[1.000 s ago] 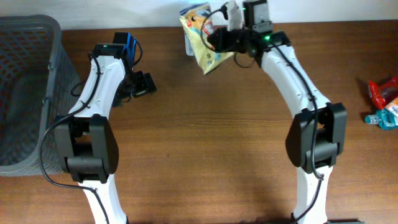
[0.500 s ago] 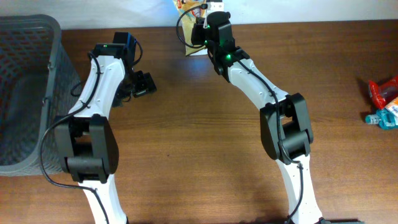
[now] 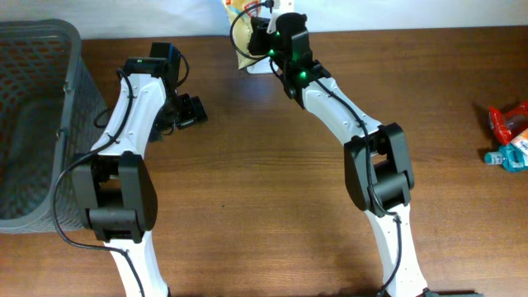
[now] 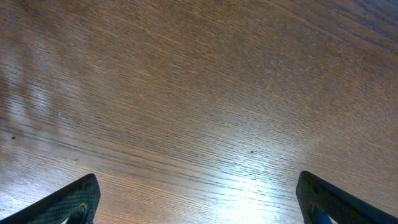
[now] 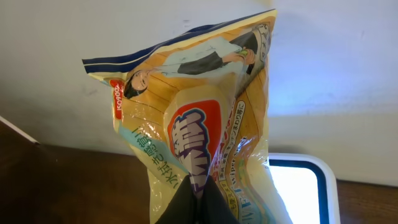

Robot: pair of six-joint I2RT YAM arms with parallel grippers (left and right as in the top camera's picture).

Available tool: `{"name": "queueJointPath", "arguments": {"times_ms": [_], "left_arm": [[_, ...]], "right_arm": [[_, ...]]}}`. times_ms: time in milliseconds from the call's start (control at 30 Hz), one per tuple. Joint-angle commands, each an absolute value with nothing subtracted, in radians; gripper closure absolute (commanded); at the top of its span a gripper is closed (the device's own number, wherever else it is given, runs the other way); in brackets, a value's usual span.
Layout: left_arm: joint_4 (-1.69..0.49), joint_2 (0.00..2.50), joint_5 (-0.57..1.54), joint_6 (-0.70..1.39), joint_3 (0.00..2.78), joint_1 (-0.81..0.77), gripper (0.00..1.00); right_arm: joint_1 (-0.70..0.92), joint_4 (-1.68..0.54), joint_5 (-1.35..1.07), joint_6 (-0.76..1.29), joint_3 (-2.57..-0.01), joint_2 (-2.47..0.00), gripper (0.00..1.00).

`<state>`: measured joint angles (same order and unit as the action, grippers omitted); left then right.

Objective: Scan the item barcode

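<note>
A: Where is the snack bag (image 5: pixel 199 124)?

B: Off the wooden table (image 3: pixel 272 190), held up at its far edge in front of the pale wall. It is a yellow crinkled packet with a red oval logo, a printed figure near the top and a dark blue strip along its upper seam.

A: What has hold of it?

B: The right gripper (image 5: pixel 196 204). Its dark fingers are pressed together on the middle of the bag's face, so the packet stands up from the pinch and leans a little to the left in the wrist view.

A: Anything close to it?

B: A white-framed glowing panel (image 5: pixel 298 190), low and to the right of the bag. The bag's edge overlaps the panel's left side in that view; I cannot tell whether they touch. No barcode shows on the face turned toward the camera.

A: And the left gripper (image 3: pixel 190 111)?

B: Spread wide with nothing between the fingers. From its wrist camera only the two dark fingertips (image 4: pixel 74 199) show at the bottom corners, over bare wood grain. It sits well apart from the bag.

A: Containers?

B: One grey mesh basket (image 3: pixel 70 49) at the left edge, beside the left arm. Its inside is dark mesh and shadow; I cannot tell whether anything lies in it.

A: Loose items?

B: A red packet (image 3: pixel 505 120) at the right edge, with a teal-and-white item (image 3: pixel 505 157) just beside it, both on the table.
</note>
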<state>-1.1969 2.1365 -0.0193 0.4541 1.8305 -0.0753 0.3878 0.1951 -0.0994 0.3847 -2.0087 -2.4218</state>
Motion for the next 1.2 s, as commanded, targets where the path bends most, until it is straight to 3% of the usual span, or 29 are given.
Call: {"name": "queueJointPath", "arguments": {"times_ms": [0, 233, 400, 500, 667, 767, 800, 833, 867, 933, 967, 1000, 1167], "left_arm": [[-1.198, 2.144, -0.023, 0.463, 1.833, -0.075, 0.01], [-1.198, 2.144, -0.023, 0.463, 1.833, -0.075, 0.01], [-1.198, 2.144, -0.023, 0.463, 1.833, -0.075, 0.01], [-1.198, 2.144, -0.023, 0.463, 1.833, -0.075, 0.01], [-1.198, 2.144, -0.023, 0.463, 1.833, -0.075, 0.01], [-1.198, 2.144, -0.023, 0.463, 1.833, -0.075, 0.01], [-1.198, 2.144, -0.023, 0.463, 1.833, -0.075, 0.01], [-1.198, 2.144, -0.023, 0.463, 1.833, -0.076, 0.01], [-1.198, 2.144, -0.023, 0.463, 1.833, -0.075, 0.01], [-1.198, 2.144, -0.023, 0.463, 1.833, -0.075, 0.01], [-1.198, 2.144, -0.023, 0.463, 1.833, -0.075, 0.01], [-1.198, 2.144, -0.023, 0.463, 1.833, -0.075, 0.01], [-1.198, 2.144, -0.023, 0.463, 1.833, -0.075, 0.01]], "right_arm": [[0.384, 0.207, -0.113, 0.371, -2.041, -2.432, 0.96], [0.35, 0.19, -0.108, 0.243, -2.048, -2.395, 0.96], [0.208, 0.058, -0.096, 0.244, -2.048, -2.257, 0.96], [0.044, -0.159, -0.072, 0.244, -2.048, -2.163, 0.96], [-0.318, -0.746, 0.277, 0.243, -2.046, -2.139, 0.96], [-0.525, -0.89, 0.235, 0.239, -2.041, -2.186, 0.96], [-0.561, -0.906, 0.195, 0.24, -2.038, -2.2, 0.79], [-0.587, -0.927, 0.171, 0.239, -2.038, -2.212, 0.5], [-0.597, -0.941, 0.168, 0.24, -2.038, -2.212, 0.36], [-0.596, -0.981, 0.168, 0.241, -2.041, -2.185, 0.21], [-0.589, -0.996, 0.165, 0.244, -2.041, -2.144, 0.09], [-0.58, -1.006, 0.163, 0.244, -2.041, -2.086, 0.01], [-0.461, -1.113, -0.027, 0.304, -2.041, -1.678, 0.01]]}}
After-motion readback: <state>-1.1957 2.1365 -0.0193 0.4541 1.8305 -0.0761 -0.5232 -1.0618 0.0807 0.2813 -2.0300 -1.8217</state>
